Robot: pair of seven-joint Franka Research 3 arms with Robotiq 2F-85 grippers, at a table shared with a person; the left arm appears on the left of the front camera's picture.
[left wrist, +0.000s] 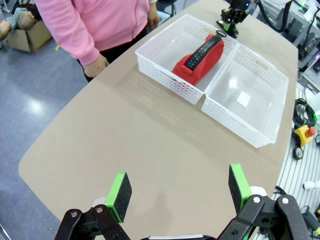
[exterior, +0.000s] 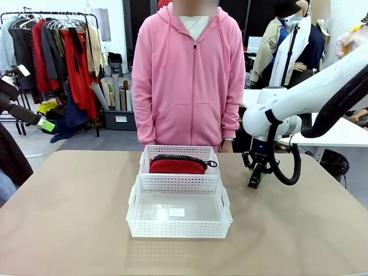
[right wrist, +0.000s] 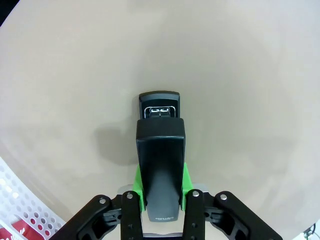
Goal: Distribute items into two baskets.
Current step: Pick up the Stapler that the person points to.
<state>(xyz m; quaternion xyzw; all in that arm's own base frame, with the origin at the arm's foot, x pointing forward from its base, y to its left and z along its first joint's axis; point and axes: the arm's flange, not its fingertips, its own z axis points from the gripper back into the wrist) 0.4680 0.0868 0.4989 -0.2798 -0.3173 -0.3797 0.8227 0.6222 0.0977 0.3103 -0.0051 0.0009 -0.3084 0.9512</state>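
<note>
Left claw (left wrist: pixel 179 192) hangs wide above the beige worktop (left wrist: pixel 150 145). Centre: red fabric zip pouch (exterior: pixel 177 166) lies in the far white lattice plastic basket (exterior: pixel 178 149), touching the matching near basket (exterior: pixel 178 227). Right claw (exterior: pixel 255 179) clamps the small black stapler (right wrist: pixel 160 160) beside the far basket.

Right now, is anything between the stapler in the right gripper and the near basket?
Nothing visible does. The right gripper holds the black stapler just right of the far basket; the near basket is open-topped, so only its own wall needs clearing.
</note>
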